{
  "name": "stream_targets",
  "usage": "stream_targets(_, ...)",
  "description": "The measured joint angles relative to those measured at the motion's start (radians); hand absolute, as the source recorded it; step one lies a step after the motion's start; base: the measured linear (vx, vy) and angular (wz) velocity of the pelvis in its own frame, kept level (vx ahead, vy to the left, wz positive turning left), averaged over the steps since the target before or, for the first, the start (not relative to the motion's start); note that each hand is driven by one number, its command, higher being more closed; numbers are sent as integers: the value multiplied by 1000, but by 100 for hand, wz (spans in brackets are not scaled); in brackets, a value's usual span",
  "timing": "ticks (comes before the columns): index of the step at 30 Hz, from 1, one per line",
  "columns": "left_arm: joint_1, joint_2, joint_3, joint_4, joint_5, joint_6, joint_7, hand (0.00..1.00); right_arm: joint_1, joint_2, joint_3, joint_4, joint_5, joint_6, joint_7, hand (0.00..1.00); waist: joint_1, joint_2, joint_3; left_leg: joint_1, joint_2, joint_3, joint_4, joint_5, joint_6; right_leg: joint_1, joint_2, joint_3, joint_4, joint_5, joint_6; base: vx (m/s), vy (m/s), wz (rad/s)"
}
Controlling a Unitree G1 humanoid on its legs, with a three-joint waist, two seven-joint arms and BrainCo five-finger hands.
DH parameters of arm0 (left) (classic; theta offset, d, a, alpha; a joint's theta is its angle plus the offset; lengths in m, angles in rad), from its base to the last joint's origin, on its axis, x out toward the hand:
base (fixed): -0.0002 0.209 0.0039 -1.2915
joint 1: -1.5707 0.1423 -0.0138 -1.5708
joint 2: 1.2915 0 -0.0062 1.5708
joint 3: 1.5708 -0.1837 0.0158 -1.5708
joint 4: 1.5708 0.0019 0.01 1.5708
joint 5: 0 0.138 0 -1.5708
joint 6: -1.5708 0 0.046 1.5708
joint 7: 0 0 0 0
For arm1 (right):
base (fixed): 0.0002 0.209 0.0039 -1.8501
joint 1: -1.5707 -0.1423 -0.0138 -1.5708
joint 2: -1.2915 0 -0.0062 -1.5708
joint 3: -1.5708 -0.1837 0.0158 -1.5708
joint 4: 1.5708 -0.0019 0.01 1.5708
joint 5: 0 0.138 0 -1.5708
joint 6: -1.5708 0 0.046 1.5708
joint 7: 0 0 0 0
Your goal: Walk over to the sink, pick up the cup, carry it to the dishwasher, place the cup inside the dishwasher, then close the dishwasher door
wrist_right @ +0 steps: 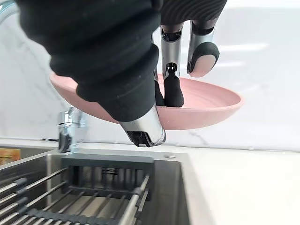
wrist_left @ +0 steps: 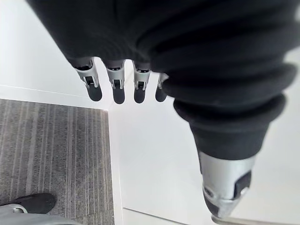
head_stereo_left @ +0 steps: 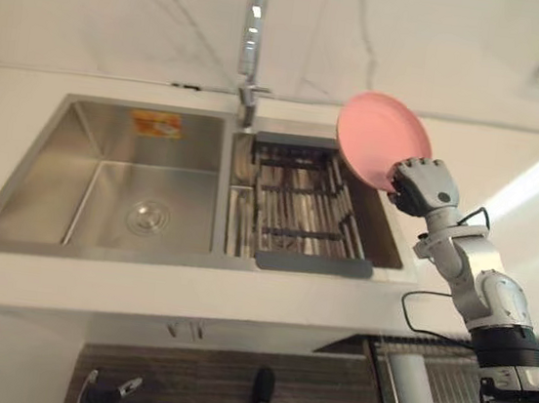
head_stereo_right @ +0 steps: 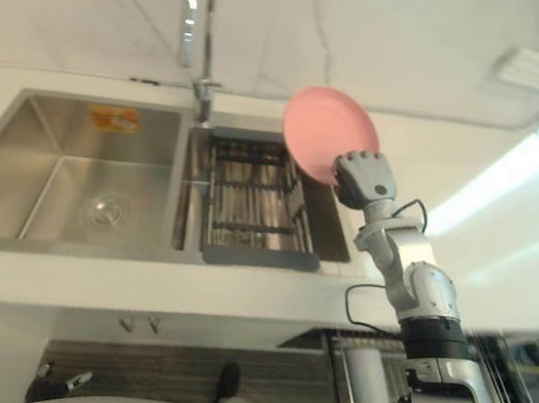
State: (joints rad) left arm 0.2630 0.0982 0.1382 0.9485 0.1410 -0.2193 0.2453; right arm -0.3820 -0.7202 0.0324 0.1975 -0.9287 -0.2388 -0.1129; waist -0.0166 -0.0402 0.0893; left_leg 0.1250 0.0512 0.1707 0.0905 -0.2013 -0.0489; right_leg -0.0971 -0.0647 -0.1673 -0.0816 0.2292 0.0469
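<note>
A white cup shows in the dishwasher rack; a round pink plate [head_stereo_left: 381, 137] hangs tilted in the air over the back right corner of the sink's right basin. My right hand [head_stereo_left: 427, 186] is shut on the plate's lower right rim, fingers [wrist_right: 172, 89] inside the dish and thumb under it in the right wrist view. The steel double sink [head_stereo_left: 109, 143] lies in the white counter, and its left basin holds only the drain. My left hand [wrist_left: 117, 89] hangs low by the white cabinet front, fingers straight and holding nothing.
A dark wire drying rack [head_stereo_left: 303, 206] fills the right basin. The tall tap [head_stereo_left: 254, 32] rises behind the divider. Below the counter at the lower right, a pulled-out wire dishwasher rack [head_stereo_left: 437, 399] holds a white cup. Grey striped floor [wrist_left: 51, 154] lies below.
</note>
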Motion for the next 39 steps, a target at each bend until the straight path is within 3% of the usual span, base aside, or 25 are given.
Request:
stream_targets(2, -8, 0, -1, -20, 0, 1, -14, 0, 23, 1, -21, -26, 0, 24, -2, 100, -4, -2, 9, -19, 1, 60, 67, -26, 18, -20, 7, 38, -1, 44, 14, -171, 70, -100)
stream_targets(3, -17, -8, 25, -31, 0, 2, -19, 0, 16, 2, -21, -31, 0, 24, -5, 100, 22, 25, 21, -31, 41, 137, 70, -28, 34, -62, 26, 16, 55, 58, -2, -198, 50, -122)
stream_targets(4, -16, -20, 47, -33, -9, 2, -18, 0, 19, 4, -13, -28, 0, 26, -7, 100, 20, 56, 24, -11, 76, 179, 36, -11, 20, -100, -3, -156, 275, -105, -123, -138, 50, -119)
stream_targets(5, -11, -20, 47, -35, -16, 1, -14, 0, 17, 3, -4, -24, -2, 25, -10, 100, 21, 66, 23, 2, 92, 201, 25, 1, 14, -102, -38, -239, 388, -171, -134, -4, 70, -85)
stream_targets(6, -5, -13, 55, -36, -29, 4, -9, 0, 15, 5, 1, -21, -3, 23, -27, 100, 32, 65, 23, 16, 104, 234, 37, 4, 10, -89, -123, -335, 555, -227, -127, 40, 16, -86)
stream_targets(7, 2, -5, 57, -35, -41, 7, -8, 0, 12, 10, 5, -19, -5, 22, -33, 100, 50, 45, 17, 10, 106, 266, 66, 1, 14, -77, -184, -368, 621, -246, -135, 27, -92, -113)
stream_targets(8, -5, 13, 61, -35, -49, 18, -8, 0, -17, 28, 6, -9, -13, 18, -42, 100, 64, 6, 23, -24, 109, 293, 149, -13, 21, -89, -200, -396, 629, -231, -145, -62, -185, -114)
stream_targets(9, -13, 0, 68, -30, -53, 29, -10, 0, -46, 41, 7, 5, -18, 17, -43, 100, 70, 4, 24, -58, 126, 291, 182, -18, 35, -95, -179, -437, 595, -195, -199, -242, -184, -141)
stream_targets(10, -4, -18, 64, -30, -61, 32, -11, 0, -88, 55, 7, 30, -22, 16, -46, 100, 91, 37, 18, -61, 123, 269, 48, 6, 44, -69, -80, -398, 414, -125, -214, -293, -95, -120)
stream_targets(11, -8, -28, 65, -33, -63, 29, -11, 0, -107, 44, 4, 33, -22, 17, -51, 100, 100, 48, 25, -46, 134, 298, -7, 68, 10, -49, -69, -411, 418, -165, -204, -247, -56, -116)
stream_targets(12, -18, -24, 57, -34, -71, 22, -10, 0, -117, 41, 6, 50, -21, 18, -65, 100, 100, 5, 23, -34, 105, 346, -20, 97, 14, -22, -147, -443, 515, -284, -150, -99, -133, -72)
stream_targets(13, -23, -15, 56, -29, -72, 26, -10, 0, -121, 42, 14, 66, -20, 15, -66, 100, 107, -12, 24, -37, 103, 358, -9, 97, 14, 30, -183, -465, 499, -312, -88, -33, -205, -82)
stream_targets(14, -23, -5, 57, -25, -71, 30, -9, 0, -125, 42, 33, 73, -17, 10, -61, 100, 118, -42, 13, -39, 106, 387, 6, 99, 10, 102, -209, -481, 411, -290, -38, -23, -243, -68)
stream_targets(15, -24, -1, 56, -25, -71, 32, -9, 0, -131, 41, 38, 72, -12, 1, -59, 100, 120, -56, 10, -41, 112, 400, 16, 101, 7, 133, -203, -477, 349, -268, 1, -55, -348, -66)
stream_targets(16, -25, 1, 57, -25, -69, 39, -9, 0, -144, 35, 39, 67, 2, -8, -43, 100, 115, -59, 10, -56, 129, 409, 35, 108, -4, 169, -164, -478, 241, -252, 38, -77, -416, -48)
stream_targets(19, -21, -15, 62, -13, -53, 41, -8, 0, -127, -32, 39, 53, 42, -14, -1, 100, 108, -38, 4, -58, 151, 424, 29, 132, -47, 222, -92, -496, 74, -237, 59, -82, -304, -26)
stream_targets(23, 9, -37, 57, -5, -25, 41, -9, 0, -34, -79, 19, 51, 63, -13, 48, 100, 89, 1, -19, -36, 161, 426, -24, 170, -71, 240, -58, -504, 46, -234, 54, -67, -107, 0)
stream_targets(28, 10, -32, 55, 9, 1, 36, -9, 0, 45, -69, -4, 52, 69, -22, 83, 100, 67, 9, -24, -32, 135, 409, -75, 203, -62, 243, -55, -509, 12, -209, 49, -70, 16, 9)
stream_targets(34, -5, -7, 26, 7, -1, 38, -14, 0, 93, -35, -4, 57, 68, -45, 86, 100, 60, -10, -11, -76, 115, 399, -76, 214, -44, 202, -74, -509, 9, -187, 49, -66, 55, 5)
stream_targets(39, -72, 0, 7, -4, -33, 38, -20, 0, 72, -35, -1, 100, 77, -18, 76, 100, 57, 7, 92, -175, 100, 375, -77, 236, -11, 90, -102, -511, 67, -177, 35, -114, 68, 7)
